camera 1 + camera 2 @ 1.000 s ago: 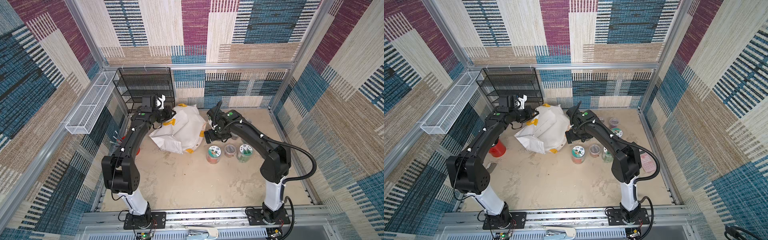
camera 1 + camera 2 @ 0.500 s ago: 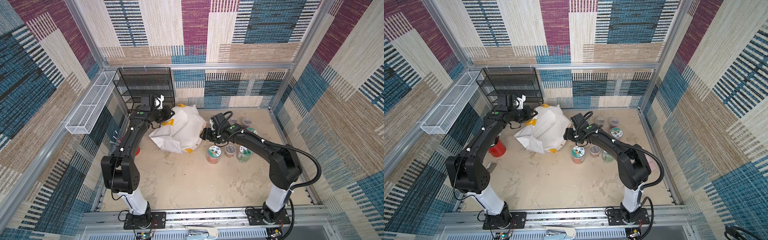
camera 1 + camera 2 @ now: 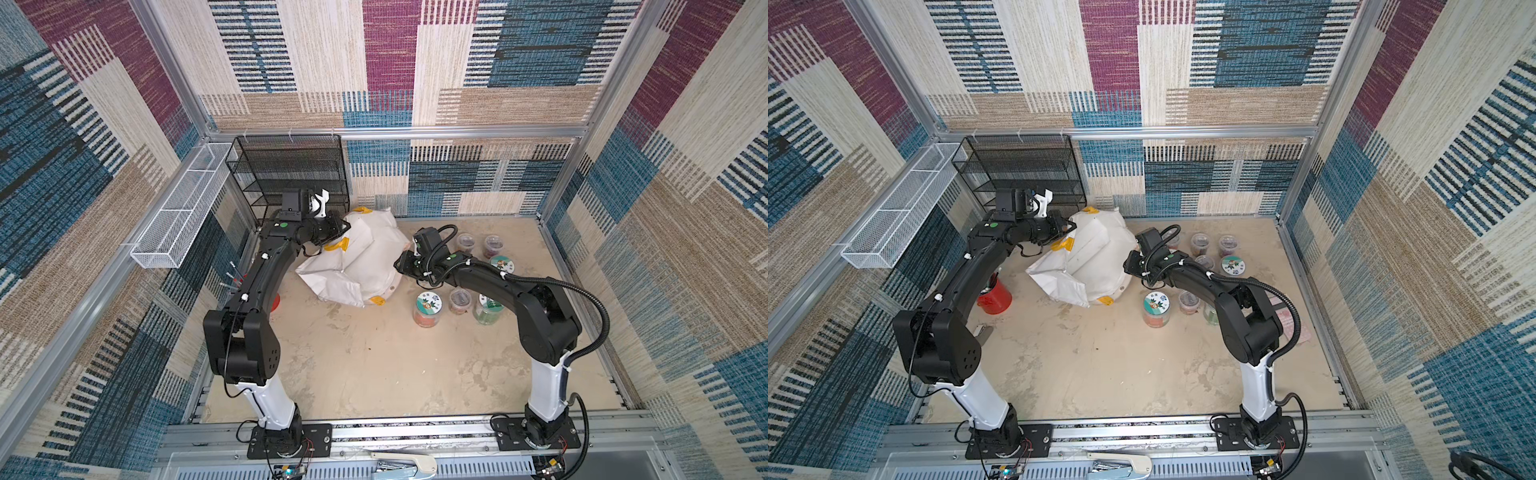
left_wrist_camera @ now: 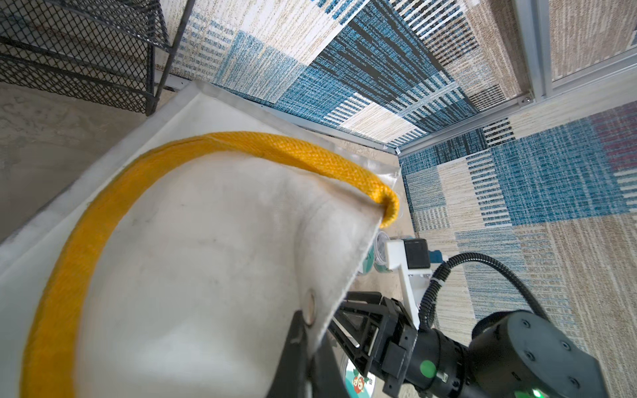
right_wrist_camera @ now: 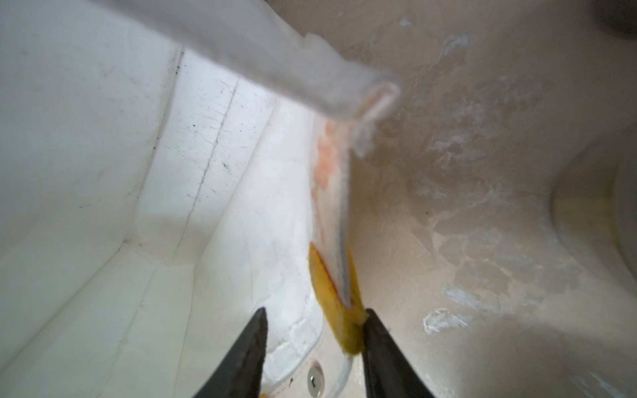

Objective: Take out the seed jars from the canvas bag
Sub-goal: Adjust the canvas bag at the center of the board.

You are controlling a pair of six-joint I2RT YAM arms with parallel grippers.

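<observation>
The white canvas bag (image 3: 357, 262) (image 3: 1092, 257) lies slumped on the floor with its mouth toward the right arm. My left gripper (image 3: 343, 227) (image 4: 305, 344) is shut on the bag's rim beside a snap button and holds that edge up. My right gripper (image 3: 401, 264) (image 5: 315, 310) is at the bag's mouth. Its jaws are apart around the lower rim, and one finger touches a yellow patch (image 5: 339, 310). Several seed jars (image 3: 428, 309) (image 3: 1227, 245) stand on the floor to the right of the bag. The inside of the bag (image 5: 103, 138) shows no jar.
A black mesh shelf (image 3: 291, 174) stands at the back left, and a white wire basket (image 3: 178, 208) hangs on the left wall. A red cup of pencils (image 3: 994, 297) sits under the left arm. A pink sheet (image 3: 1291, 316) lies by the right wall.
My right gripper has moved from beside the bag to its mouth, and its jaws have narrowed. The left gripper has kept its hold.
</observation>
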